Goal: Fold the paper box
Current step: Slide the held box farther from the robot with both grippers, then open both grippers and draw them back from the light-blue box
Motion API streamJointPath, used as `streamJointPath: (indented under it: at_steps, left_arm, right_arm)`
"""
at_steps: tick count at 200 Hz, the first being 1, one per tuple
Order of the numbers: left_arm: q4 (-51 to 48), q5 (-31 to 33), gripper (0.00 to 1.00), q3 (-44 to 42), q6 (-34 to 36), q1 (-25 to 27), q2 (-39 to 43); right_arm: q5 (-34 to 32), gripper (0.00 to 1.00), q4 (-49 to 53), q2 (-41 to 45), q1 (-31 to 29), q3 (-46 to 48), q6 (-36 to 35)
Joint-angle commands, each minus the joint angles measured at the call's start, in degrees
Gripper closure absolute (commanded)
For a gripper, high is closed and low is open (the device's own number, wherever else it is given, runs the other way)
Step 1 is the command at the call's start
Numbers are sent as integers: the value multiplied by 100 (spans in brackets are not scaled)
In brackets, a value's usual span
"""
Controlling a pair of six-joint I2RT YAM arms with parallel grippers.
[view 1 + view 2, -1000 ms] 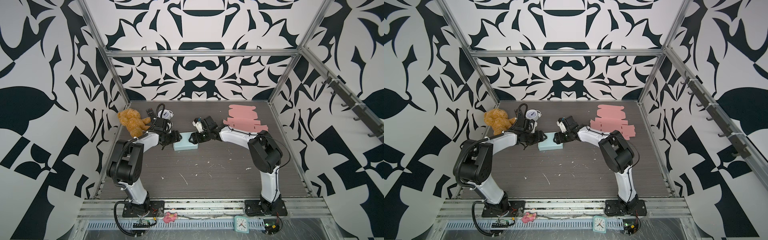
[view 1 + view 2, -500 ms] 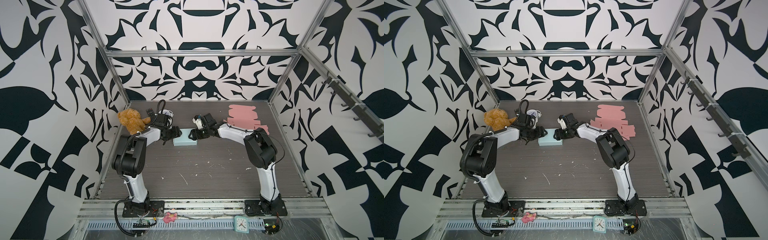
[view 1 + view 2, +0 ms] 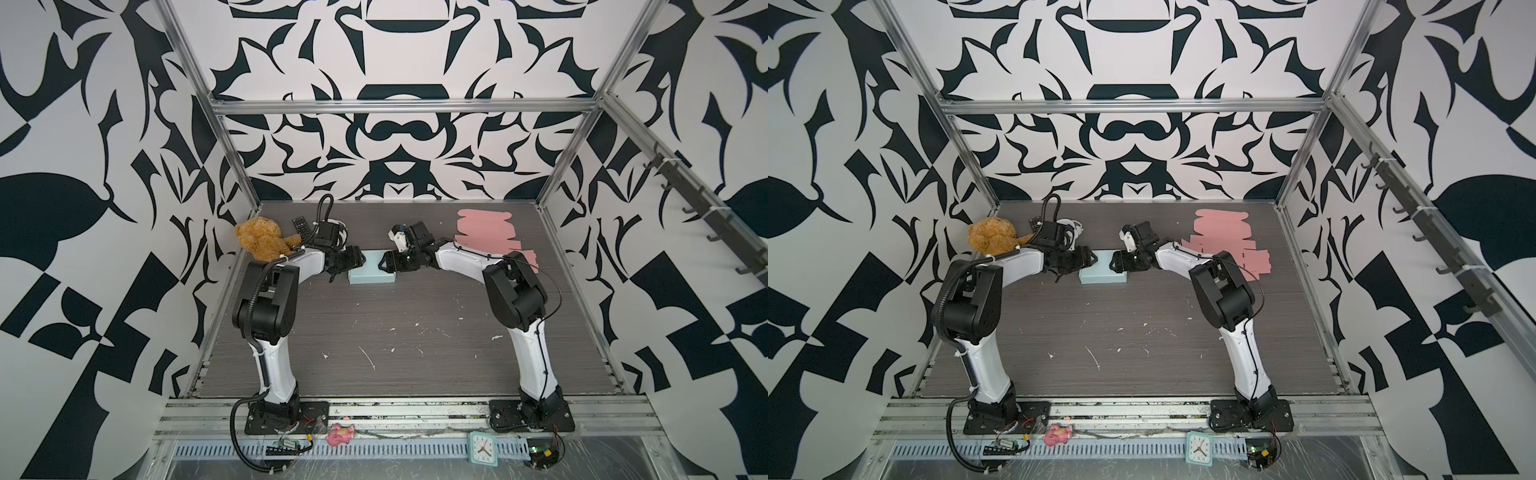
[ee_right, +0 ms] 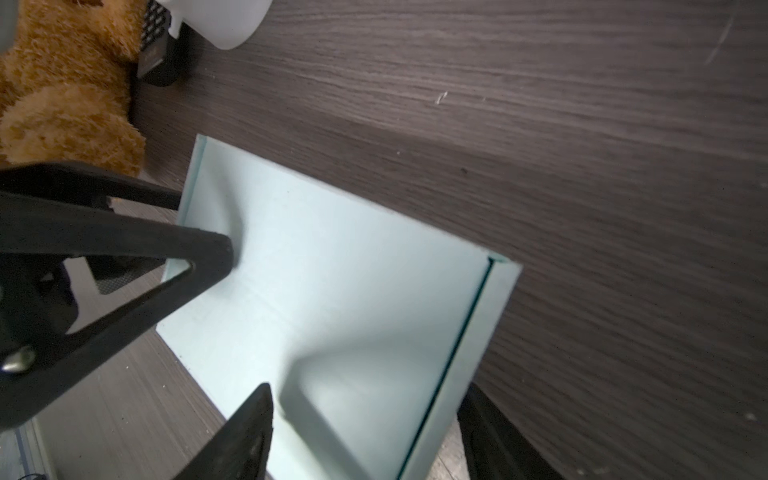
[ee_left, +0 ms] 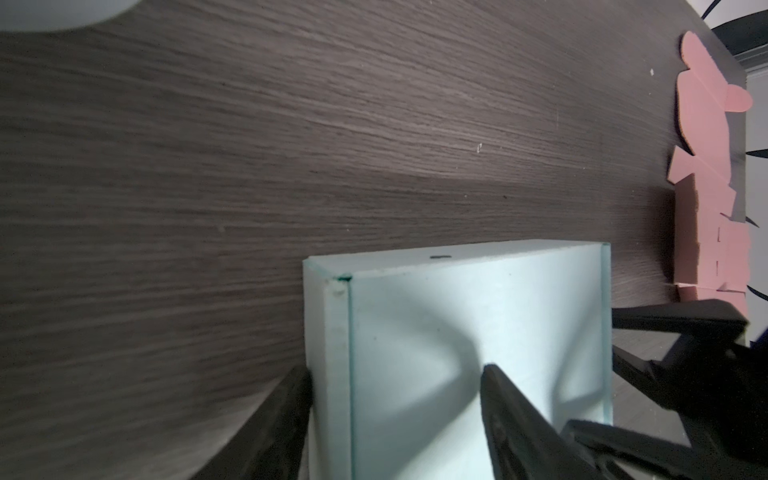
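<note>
Nearest to us in both top views, a clock [image 3: 482, 447] and a pink toy [image 3: 340, 435] lie on the front rail, well apart from the paper box [image 3: 371, 275]. The box is pale blue and stands on the dark table [image 3: 395, 332], in its far half.

The left gripper [image 3: 360, 262] meets the box's left end and the right gripper [image 3: 384, 262] its right end. From above we cannot make out how the jaws stand. The wrist views show it. In the left wrist view the left gripper [image 5: 395, 372] is spread wide. One finger [image 5: 297, 399] lies against the outside of the box's end and the other sits over its broad panel, clamping nothing. The right wrist view shows the right gripper [image 4: 368, 390] spread just as wide astride the opposite end, holding nothing. We cannot tell whether the panel is a lid or a floor.

Left of the box and beyond it sit a teddy bear [image 3: 259, 239] and a remote [image 3: 300, 225]. Pink card sheets [image 3: 484, 230] lie flat to its far right.
</note>
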State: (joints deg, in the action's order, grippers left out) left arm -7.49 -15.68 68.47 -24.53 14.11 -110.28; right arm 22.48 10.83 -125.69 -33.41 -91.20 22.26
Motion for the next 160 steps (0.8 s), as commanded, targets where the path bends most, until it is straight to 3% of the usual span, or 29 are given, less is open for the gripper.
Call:
streamJointPath:
  at_steps: [1,53,85,160]
  left_arm:
    - [98,-357,28,79,-31,61,-73]
    - [62,-270,14,61,-8,-26,71]
    - [163,-230,0,-68,40,-57,266]
    - [-154,192,1,-284,148,-66,830]
  right_arm:
    - [341,26,-344,127,-103,-162,22]
    - [112,21,-299,300,-22,47,23]
    - [-55,2,-358,471,19,170,104]
    - [-563,1,-100,1076,44,423,-35]
